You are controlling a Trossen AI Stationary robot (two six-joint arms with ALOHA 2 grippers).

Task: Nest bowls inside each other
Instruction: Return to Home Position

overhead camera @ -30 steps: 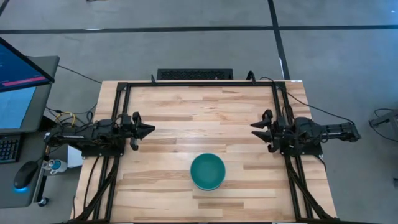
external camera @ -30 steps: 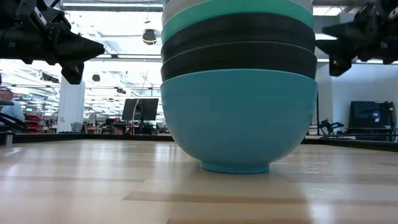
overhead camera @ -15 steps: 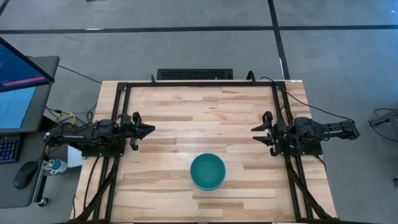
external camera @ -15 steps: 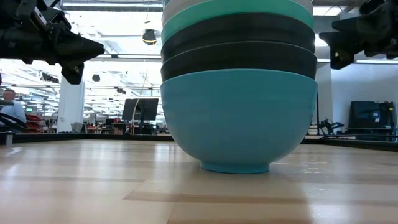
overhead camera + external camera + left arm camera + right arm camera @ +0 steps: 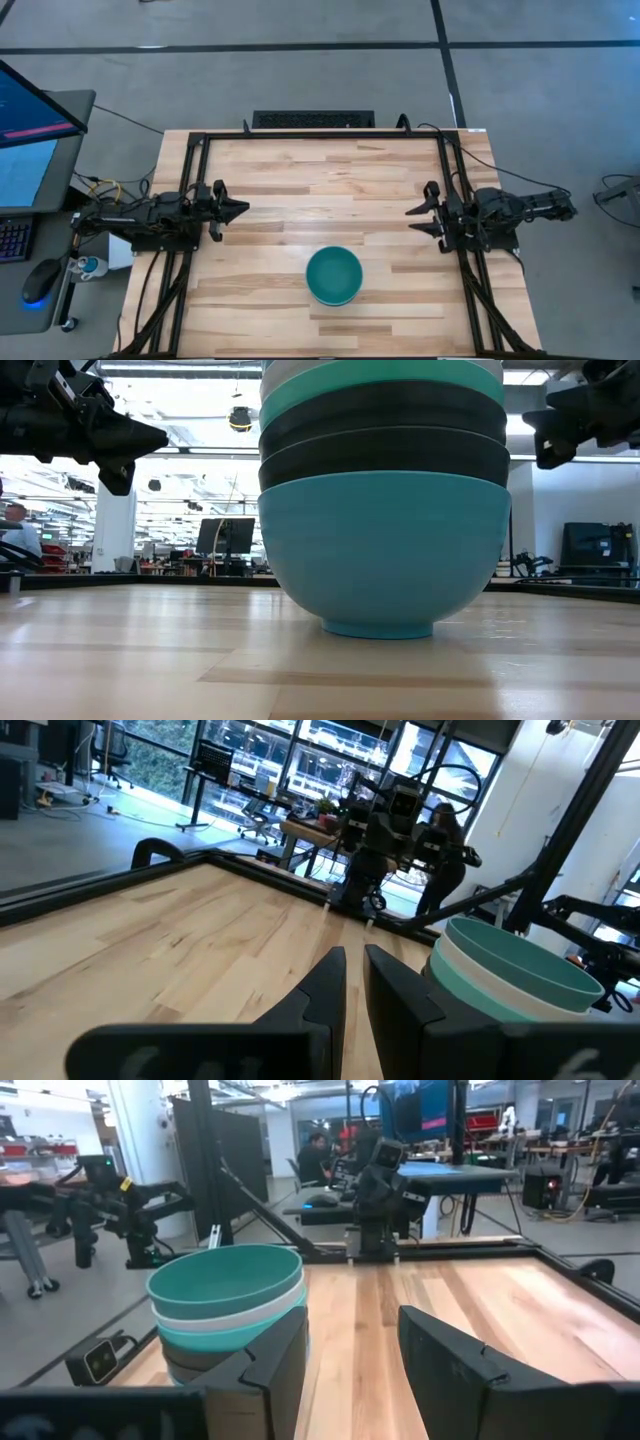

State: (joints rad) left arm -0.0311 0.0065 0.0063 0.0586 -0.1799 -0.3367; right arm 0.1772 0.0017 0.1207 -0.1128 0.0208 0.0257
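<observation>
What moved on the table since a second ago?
The right gripper, open and empty, swung a little toward the front edge of the table. The left gripper stayed put at the left side, and the stack of bowls did not move.

The bowls (image 5: 333,276) stand nested upright in one stack, midway between the tabletop's (image 5: 300,180) left and right edges, nearer its front edge; teal green bowl (image 5: 225,1280) on top, light blue bowl (image 5: 385,550) lowest.

Only the stack of bowls (image 5: 334,276) blocks my way; open bench (image 5: 300,180) surrounds the stack, widest toward the far edge.
</observation>
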